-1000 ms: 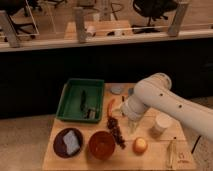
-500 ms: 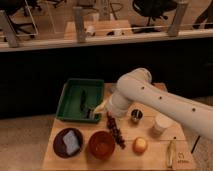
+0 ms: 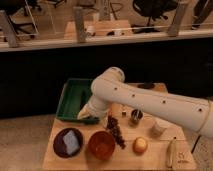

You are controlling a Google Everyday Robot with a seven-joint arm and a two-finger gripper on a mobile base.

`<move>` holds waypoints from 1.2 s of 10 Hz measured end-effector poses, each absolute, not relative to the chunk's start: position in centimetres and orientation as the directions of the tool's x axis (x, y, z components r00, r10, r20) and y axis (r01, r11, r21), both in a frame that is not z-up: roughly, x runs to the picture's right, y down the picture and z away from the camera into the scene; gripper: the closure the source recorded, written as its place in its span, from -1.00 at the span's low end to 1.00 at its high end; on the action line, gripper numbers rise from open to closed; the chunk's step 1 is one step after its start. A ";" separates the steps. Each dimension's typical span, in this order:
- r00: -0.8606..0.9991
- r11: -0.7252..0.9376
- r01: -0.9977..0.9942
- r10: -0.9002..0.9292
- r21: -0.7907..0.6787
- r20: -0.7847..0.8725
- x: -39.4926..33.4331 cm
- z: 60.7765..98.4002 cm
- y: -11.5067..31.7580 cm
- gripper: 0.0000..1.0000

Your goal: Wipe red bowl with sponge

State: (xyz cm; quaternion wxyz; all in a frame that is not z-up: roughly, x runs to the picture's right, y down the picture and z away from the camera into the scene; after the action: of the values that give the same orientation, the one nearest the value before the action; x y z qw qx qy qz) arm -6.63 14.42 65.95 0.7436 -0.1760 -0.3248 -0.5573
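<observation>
- Red bowl [image 3: 102, 145] stands upright in the lower middle of the frame, on the wooden surface [image 3: 150, 161] and near its front edge. Its glossy orange-red inside faces up.
- Just left of it, in the lower left of the frame, lies the dark plate [image 3: 58, 145]. The sponge [image 3: 73, 141], a pale grey-blue block, rests on top of that plate. Plate and bowl do not touch at their rims.
- The gripper [image 3: 85, 115] is left of centre in the frame, at the front right corner of the green tray [image 3: 72, 96]. It is above and a little left of the bowl, and apart from both the bowl and the sponge.
- Its fingers stand spread wide with nothing between them.
- The white arm [image 3: 150, 102] comes in from the right edge, crosses the middle of the frame, bends at a rounded joint near the centre and drops down-left to the gripper.
- A dark bunch of grapes [image 3: 116, 132] lies just beside the bowl's upper right rim.
- A round yellow fruit [image 3: 140, 145] sits right of the bowl, with a banana [image 3: 171, 152] further right near the lower right corner.
- A small dark can [image 3: 135, 117] and a pale cup [image 3: 159, 127] stand under the arm, right of centre.
</observation>
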 end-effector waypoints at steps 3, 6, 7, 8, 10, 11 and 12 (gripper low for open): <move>0.162 0.282 0.956 -0.724 0.074 0.670 -7.7 66.6 15.0 -0.60; 0.160 0.281 0.957 -0.724 0.075 0.671 -7.8 66.6 15.0 -0.60; 0.148 0.276 0.957 -0.725 0.086 0.673 -7.8 66.6 15.0 -0.60; 0.096 0.246 0.961 -0.728 0.128 0.679 -7.8 66.8 15.0 -0.60; -0.080 0.107 0.967 -0.731 0.230 0.678 -10.0 67.4 15.1 -0.60; -0.155 0.032 0.965 -0.726 0.259 0.670 -11.5 67.8 15.2 -0.60; -0.235 -0.047 0.956 -0.716 0.290 0.658 -13.2 68.3 15.2 -0.60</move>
State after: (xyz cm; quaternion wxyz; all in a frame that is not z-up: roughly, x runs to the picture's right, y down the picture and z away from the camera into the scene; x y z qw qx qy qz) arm -13.23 15.19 68.34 0.5945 -0.1710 -0.3509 -0.7030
